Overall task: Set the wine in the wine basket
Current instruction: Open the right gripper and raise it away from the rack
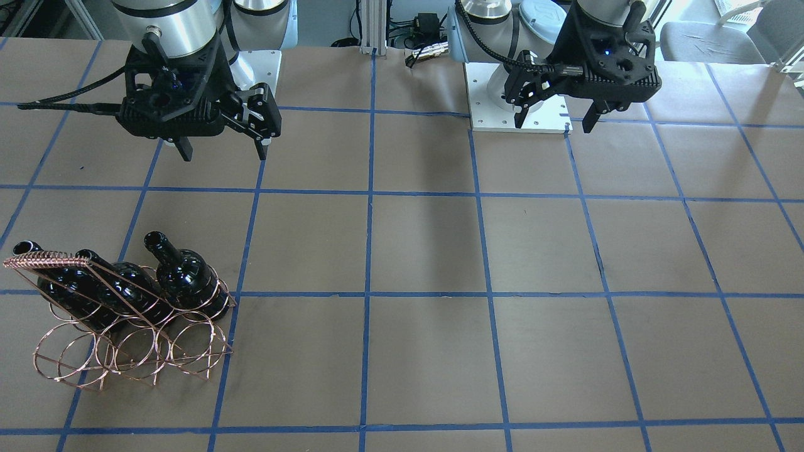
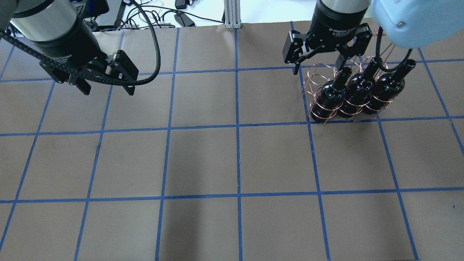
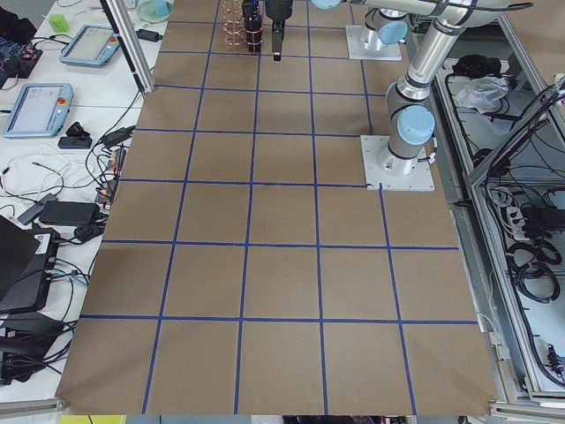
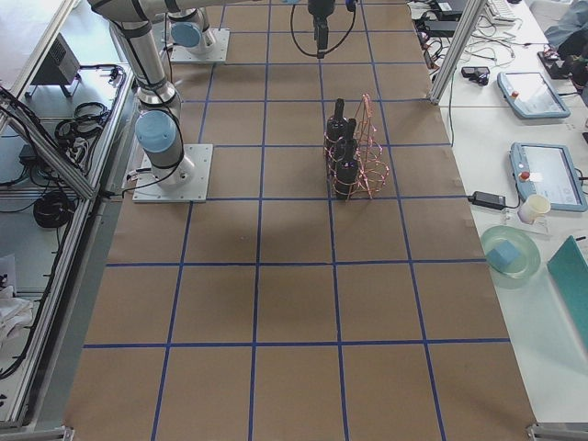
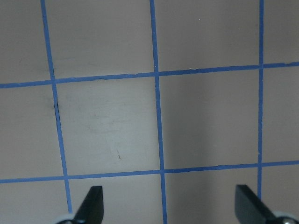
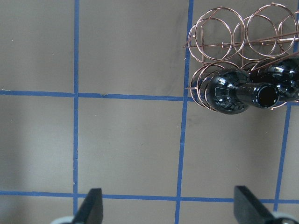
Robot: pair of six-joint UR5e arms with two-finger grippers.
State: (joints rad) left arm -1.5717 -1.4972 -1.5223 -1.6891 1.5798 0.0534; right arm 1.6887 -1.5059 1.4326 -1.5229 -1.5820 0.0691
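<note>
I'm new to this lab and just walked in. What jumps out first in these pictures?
Three glossy black bottles sit side by side in one row of the copper wine basket, on the robot's right side of the table; its other row is empty. The left gripper and right gripper both hang open, holding nothing.

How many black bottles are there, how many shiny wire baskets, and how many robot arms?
Black wine bottles: 3
Copper wire basket: 1
Robot arms: 2
Total: 6
</note>
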